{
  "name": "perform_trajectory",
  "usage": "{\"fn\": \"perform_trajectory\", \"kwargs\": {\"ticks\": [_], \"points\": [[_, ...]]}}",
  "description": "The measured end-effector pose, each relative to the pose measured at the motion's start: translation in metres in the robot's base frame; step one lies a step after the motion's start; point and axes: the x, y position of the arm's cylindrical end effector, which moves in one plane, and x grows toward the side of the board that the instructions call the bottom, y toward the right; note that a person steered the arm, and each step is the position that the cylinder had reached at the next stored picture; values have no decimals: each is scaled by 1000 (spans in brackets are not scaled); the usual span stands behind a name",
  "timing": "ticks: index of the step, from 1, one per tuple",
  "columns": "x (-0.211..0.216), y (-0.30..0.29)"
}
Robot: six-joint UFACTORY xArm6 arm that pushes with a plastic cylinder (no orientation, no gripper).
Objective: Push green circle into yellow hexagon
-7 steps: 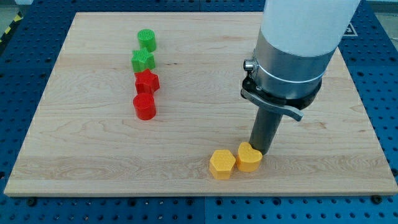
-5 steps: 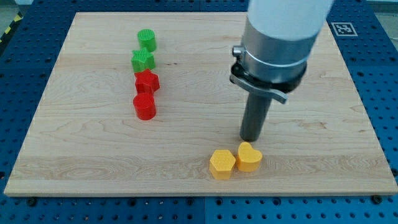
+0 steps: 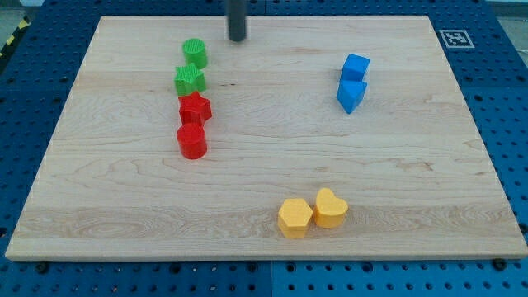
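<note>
The green circle (image 3: pixel 195 53) sits at the view's upper left, at the top of a column of blocks. The yellow hexagon (image 3: pixel 294 218) lies near the view's bottom, touching a yellow heart (image 3: pixel 330 209) on its right. My tip (image 3: pixel 238 38) is near the view's top edge, a little to the right of and slightly above the green circle, not touching it.
Below the green circle are a green star (image 3: pixel 189 80), a red star (image 3: pixel 195 108) and a red circle (image 3: pixel 191 141) in a column. Two blue blocks (image 3: pixel 355 66) (image 3: pixel 351 95) stand together at the upper right. The wooden board (image 3: pixel 429 165) lies on a blue perforated table.
My tip has moved from just above the yellow heart far up and left to the view's top, beside the green circle. The blue blocks are now uncovered. No block has moved.
</note>
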Motion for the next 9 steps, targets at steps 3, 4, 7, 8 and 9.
{"fn": "perform_trajectory", "kwargs": {"ticks": [3,4,7,8,9], "points": [[40,-69],[46,-38],[110,12],[124,41],[139,56]]}}
